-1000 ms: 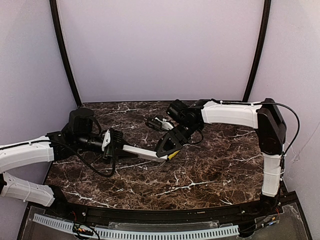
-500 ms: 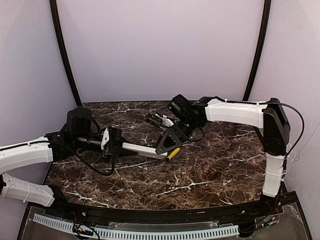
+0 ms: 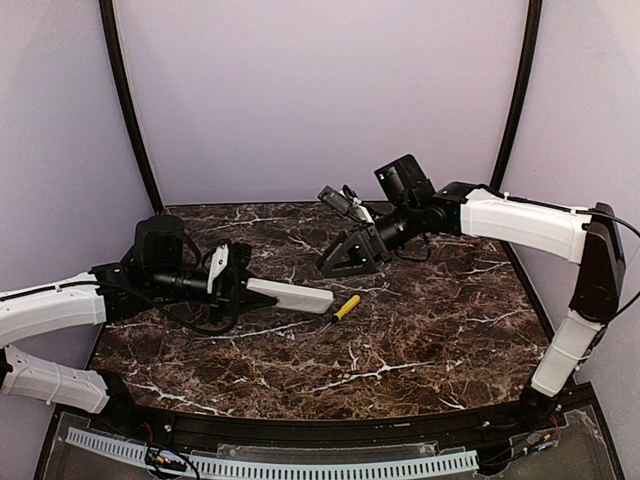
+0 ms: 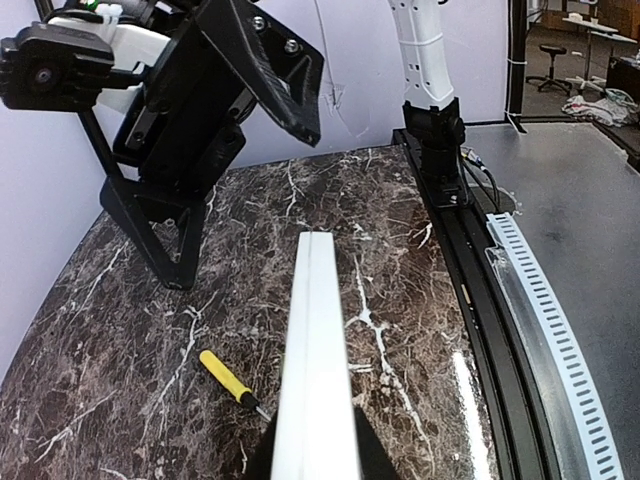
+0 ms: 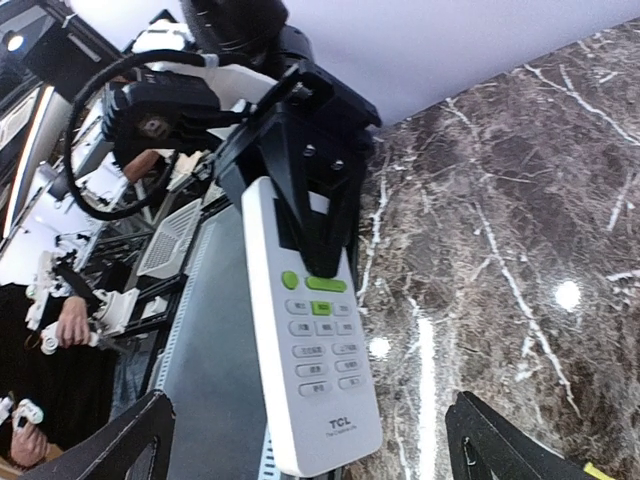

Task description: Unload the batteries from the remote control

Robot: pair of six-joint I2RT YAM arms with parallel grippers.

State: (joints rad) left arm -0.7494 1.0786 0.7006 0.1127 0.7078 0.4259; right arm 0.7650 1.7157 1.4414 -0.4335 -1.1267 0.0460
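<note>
Now: my left jaws [image 3: 238,285] are clenched on the screen end of the remote control [image 3: 290,295], holding it out over the bench [image 3: 420,340], on edge. Right jaws [image 3: 340,266] spread wide, gripping nothing, raised beyond its free end, apart from it. Yellow-handled screwdriver [image 3: 346,306] lies on the bench just beside that end.

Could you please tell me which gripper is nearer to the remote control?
Left. The left gripper is clamped on one end of the remote control; the right gripper hangs open just past its other end, not touching it.
</note>
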